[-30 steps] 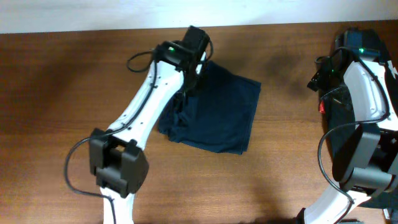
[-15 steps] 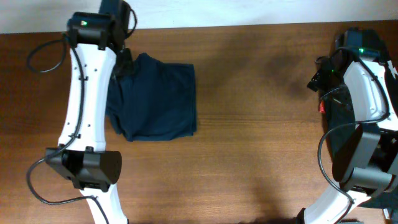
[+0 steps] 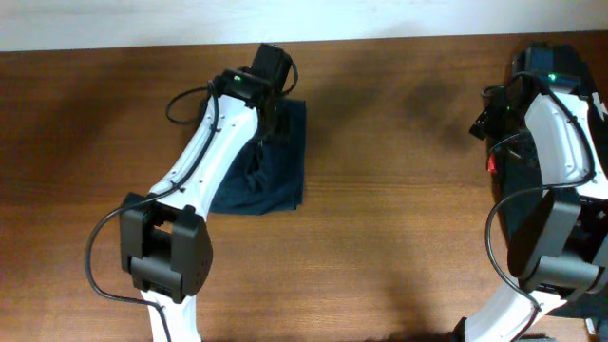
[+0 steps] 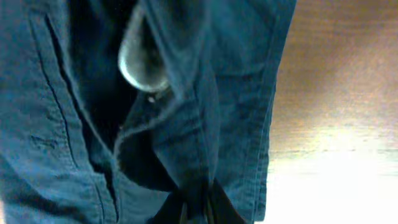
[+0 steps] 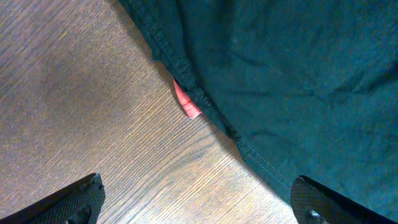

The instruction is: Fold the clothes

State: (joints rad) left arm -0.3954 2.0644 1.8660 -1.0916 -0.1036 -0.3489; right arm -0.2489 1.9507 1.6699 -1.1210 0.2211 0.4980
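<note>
The navy-blue shorts (image 3: 269,171) lie bunched on the wooden table left of centre, partly under my left arm. My left gripper (image 3: 271,109) is at their far edge, shut on a fold of the navy cloth (image 4: 186,124), which covers most of the left wrist view. A darker garment (image 3: 521,180) with a red tag (image 3: 492,162) lies at the right edge. In the right wrist view it (image 5: 298,68) covers the upper right, with the red tag (image 5: 186,104) at its hem. My right gripper (image 5: 196,205) is open and empty above the bare wood beside that hem.
The wooden table (image 3: 399,228) spans the view, with a pale wall strip (image 3: 142,19) along its far edge. My right arm (image 3: 556,114) stands over the dark garment at the right edge.
My left arm has swung back from the far left toward the centre, and the navy shorts now lie narrower and bunched. The right arm has not moved.
</note>
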